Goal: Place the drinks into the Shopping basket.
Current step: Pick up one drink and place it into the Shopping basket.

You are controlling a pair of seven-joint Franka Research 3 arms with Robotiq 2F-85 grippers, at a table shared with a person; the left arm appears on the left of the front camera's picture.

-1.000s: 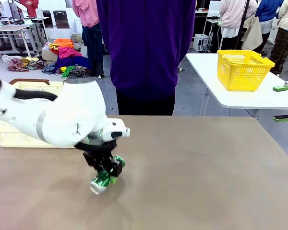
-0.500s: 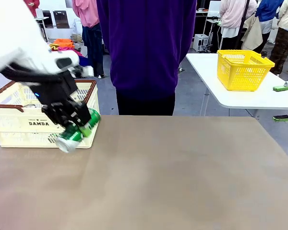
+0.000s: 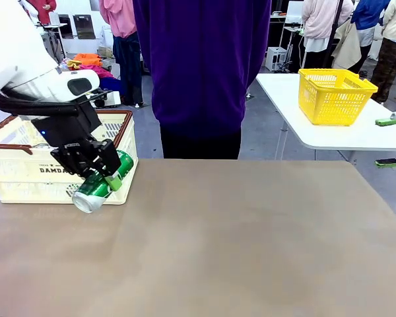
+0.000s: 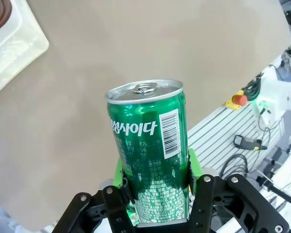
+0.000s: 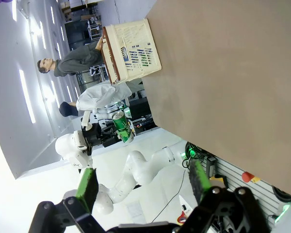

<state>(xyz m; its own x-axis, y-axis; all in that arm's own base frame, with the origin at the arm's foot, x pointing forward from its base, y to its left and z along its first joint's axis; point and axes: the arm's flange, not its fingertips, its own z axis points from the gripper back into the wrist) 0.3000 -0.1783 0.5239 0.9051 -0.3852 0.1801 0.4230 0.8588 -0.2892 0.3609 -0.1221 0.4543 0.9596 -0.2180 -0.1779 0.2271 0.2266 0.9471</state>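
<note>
Item 1. Shopping basket (image 3: 26,173): cream lattice, brown rim handles, black "DAMDA" print. It stands at the table's far-left corner, about 10 o'clock from the table's centre. A sliver of a blue-and-white thing shows inside it in the left wrist view; its contents are otherwise not legible.

Item 2. Left end effector (image 3: 98,173): pinching the green can (image 3: 103,182) across its body, green pads on both sides. A second ago the can was low over the middle-left of the table; it has since been lifted and carried to 10 o'clock, and now hangs tilted, silver bottom down and toward the camera, just in front of the basket's near-right corner. It is off the table (image 3: 251,251) and not yet over the rim.

Judgement: transport is nearly done. What remains is a short move up and over the wall, then release. A can this low could clip the rim.

Item 3. Person (image 3: 201,72): purple top, standing at 12 o'clock behind the table, hands not seen.

Item 4. Right end effector (image 5: 141,183): fingers spread wide, holding nothing, parked off the table edge.
</note>
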